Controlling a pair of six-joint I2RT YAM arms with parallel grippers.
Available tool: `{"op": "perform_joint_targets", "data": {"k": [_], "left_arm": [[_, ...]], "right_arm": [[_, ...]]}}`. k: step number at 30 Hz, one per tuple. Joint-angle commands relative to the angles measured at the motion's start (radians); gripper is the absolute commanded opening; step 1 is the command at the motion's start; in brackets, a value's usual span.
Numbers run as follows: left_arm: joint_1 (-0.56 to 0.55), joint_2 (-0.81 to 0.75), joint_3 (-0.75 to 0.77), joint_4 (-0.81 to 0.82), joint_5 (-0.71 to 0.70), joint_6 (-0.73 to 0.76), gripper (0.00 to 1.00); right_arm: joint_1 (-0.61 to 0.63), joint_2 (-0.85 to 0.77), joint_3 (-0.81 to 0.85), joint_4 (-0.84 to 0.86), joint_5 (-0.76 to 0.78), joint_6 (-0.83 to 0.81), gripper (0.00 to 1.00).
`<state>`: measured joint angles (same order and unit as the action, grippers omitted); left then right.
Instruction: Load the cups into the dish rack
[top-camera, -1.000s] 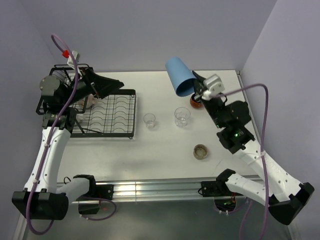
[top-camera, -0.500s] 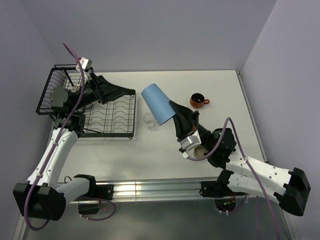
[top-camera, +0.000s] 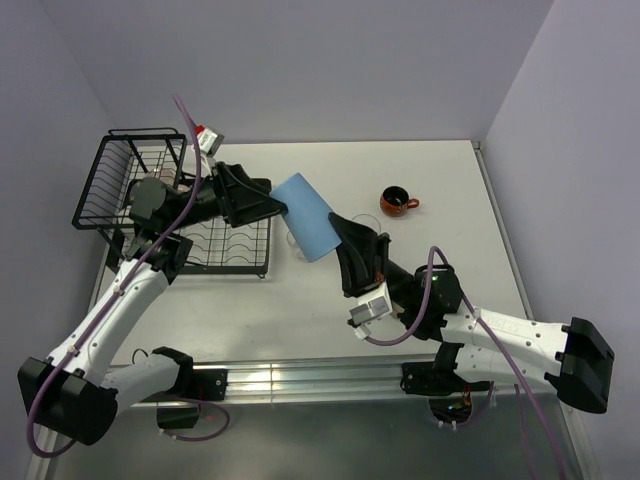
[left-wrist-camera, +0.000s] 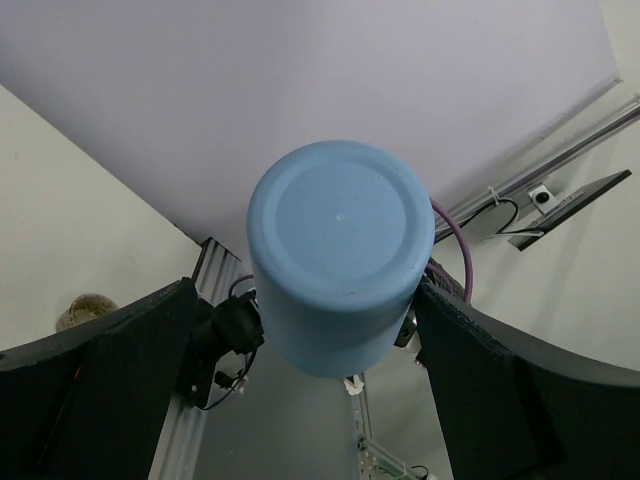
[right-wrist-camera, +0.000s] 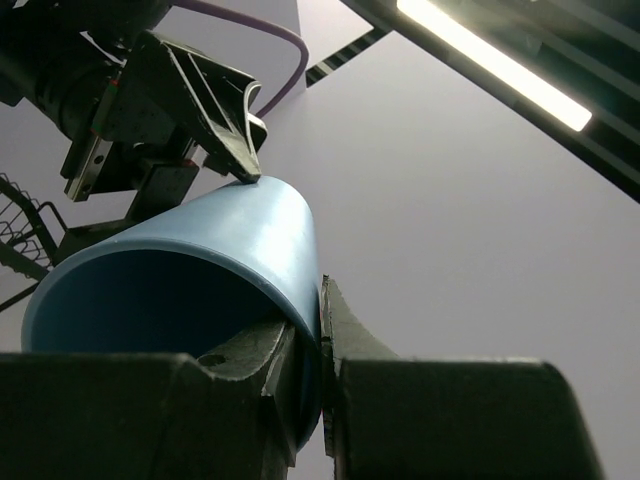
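Note:
The blue tumbler (top-camera: 308, 222) hangs tilted in the air beside the dish rack (top-camera: 128, 188), its base toward the rack. My right gripper (top-camera: 345, 245) is shut on its rim (right-wrist-camera: 322, 340), one finger inside and one outside. My left gripper (top-camera: 282, 206) is open, its black fingers (left-wrist-camera: 120, 370) standing either side of the tumbler's round base (left-wrist-camera: 340, 240). One fingertip (right-wrist-camera: 243, 172) reaches the tumbler's wall. A dark brown-orange cup (top-camera: 397, 201) sits on the table at the back right. A low brownish cup (left-wrist-camera: 85, 310) shows in the left wrist view.
The black wire rack's flat slotted tray (top-camera: 235, 245) lies just below the left gripper, its taller basket further left. A clear glass (top-camera: 296, 245) peeks out under the tumbler. The right arm (top-camera: 470, 325) lies across the table's middle. The wall is close on the right.
The right arm has swung the blue tumbler from the back right across to the rack's edge. The left gripper has come toward the right and now brackets the tumbler's base.

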<state>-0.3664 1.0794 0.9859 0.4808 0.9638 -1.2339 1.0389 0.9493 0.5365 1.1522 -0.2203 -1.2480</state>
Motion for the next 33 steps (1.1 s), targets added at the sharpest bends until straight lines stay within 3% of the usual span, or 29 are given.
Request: {"op": "perform_joint_targets", "data": {"k": [1,5,16,23,25,26,27,29,31,32,33], "left_arm": [[-0.022,-0.025,0.016,0.041,-0.049,0.014,0.99],[-0.023,-0.035,-0.015,0.123,-0.068,-0.059,0.99],[-0.042,-0.013,0.026,0.124,-0.108,-0.11,0.93],[-0.057,-0.009,0.034,0.107,-0.122,-0.098,0.63],[-0.055,-0.01,0.033,0.105,-0.125,-0.095,0.47],[-0.055,-0.007,0.033,0.105,-0.125,-0.092,0.4],[-0.057,-0.003,0.034,0.104,-0.125,-0.078,0.22],[-0.052,0.005,0.059,0.073,-0.125,-0.043,0.07],[-0.048,0.008,0.115,-0.055,-0.152,0.071,0.0],[-0.043,0.01,0.138,-0.111,-0.171,0.121,0.0],[-0.037,0.014,0.16,-0.157,-0.189,0.22,0.0]], "right_arm": [[0.024,0.006,-0.003,0.103,-0.004,-0.025,0.0],[0.03,0.014,-0.001,0.113,0.012,-0.025,0.0],[0.049,0.051,0.008,0.133,0.022,-0.047,0.0],[0.059,0.062,0.025,0.129,0.044,-0.036,0.0],[0.061,0.063,0.022,0.126,0.041,-0.039,0.0],[0.062,0.062,0.022,0.121,0.044,-0.041,0.02],[0.062,0.059,0.019,0.112,0.045,-0.041,0.17],[0.062,0.054,0.017,0.101,0.053,-0.037,0.23],[0.062,0.048,0.017,0.073,0.07,-0.036,0.44],[0.061,0.039,0.014,0.064,0.076,-0.036,0.51],[0.058,0.034,0.005,0.054,0.09,-0.039,0.63]]}}
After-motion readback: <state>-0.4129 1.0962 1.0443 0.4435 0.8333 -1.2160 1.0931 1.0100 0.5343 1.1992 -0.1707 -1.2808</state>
